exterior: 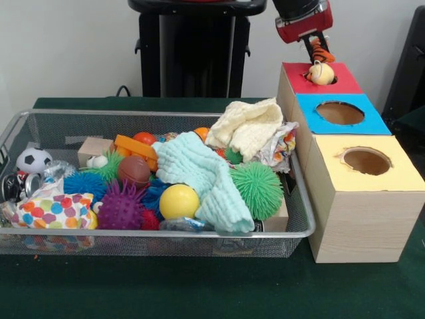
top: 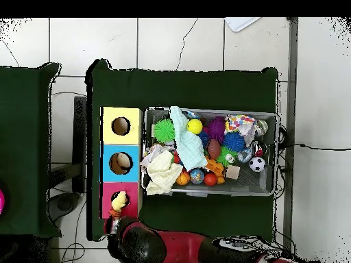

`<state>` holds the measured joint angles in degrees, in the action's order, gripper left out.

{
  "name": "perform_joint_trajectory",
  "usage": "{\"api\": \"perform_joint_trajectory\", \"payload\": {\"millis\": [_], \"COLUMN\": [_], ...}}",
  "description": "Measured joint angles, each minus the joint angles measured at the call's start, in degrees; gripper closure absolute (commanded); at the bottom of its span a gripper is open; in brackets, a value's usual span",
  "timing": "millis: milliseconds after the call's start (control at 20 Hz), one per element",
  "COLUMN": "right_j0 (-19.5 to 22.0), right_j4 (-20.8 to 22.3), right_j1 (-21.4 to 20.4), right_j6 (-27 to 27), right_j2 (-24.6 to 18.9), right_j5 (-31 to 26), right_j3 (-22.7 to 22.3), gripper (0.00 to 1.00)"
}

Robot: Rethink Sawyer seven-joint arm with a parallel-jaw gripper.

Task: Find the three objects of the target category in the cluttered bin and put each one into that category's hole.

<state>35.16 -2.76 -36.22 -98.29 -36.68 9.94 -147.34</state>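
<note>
Your desk (exterior: 199, 292), under dark green cloth, carries a wire mesh bin (exterior: 166, 238) and, just beside it, a row of three wooden boxes. The bin is crowded: a pale green knitted cloth (exterior: 199, 169), a cream cloth (exterior: 247, 126), a green spiky ball (exterior: 256, 188), a purple spiky ball (exterior: 121, 207), a yellow ball (exterior: 178, 201), a small football-shaped brown ball (exterior: 133, 169) and a miniature soccer ball (exterior: 33, 159).

The boxes carry a yellow top (exterior: 398, 176), a blue top (exterior: 372, 123) and a red top (exterior: 345, 83), each with a round hole.

The hand (exterior: 317, 46), below its red wrist, hangs behind the red box's hole (exterior: 321, 78). It is clenched on a small orange-and-black striped plush toy (exterior: 320, 52), which slants forward and down, long axis tilted. The toy's pale lower end (exterior: 321, 73) sits at the mouth of the hole, apparently touching the rim. In my judgement, your coming move turns on that alignment: the hole lies below only the toy's pale head, so a release might not drop it in.

No brand, label or legible writing shows on any item.
</note>
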Motion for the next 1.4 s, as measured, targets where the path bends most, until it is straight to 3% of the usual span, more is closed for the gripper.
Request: {"api": "perform_joint_trajectory", "payload": {"millis": [300, 850, 1400], "right_j0": [0.43, 3.02, 3.39], "right_j4": [-0.14, -3.61, -4.86], "right_j1": [-0.16, -1.56, -2.71], "right_j6": [0.00, 0.00, 0.00], "right_j2": [-0.06, 0.64, 0.99], "right_j5": [-1.54, -12.52, -14.57], "right_j3": [0.34, 1.51, 1.89], "gripper": [1.00, 1.00, 1.00]}}
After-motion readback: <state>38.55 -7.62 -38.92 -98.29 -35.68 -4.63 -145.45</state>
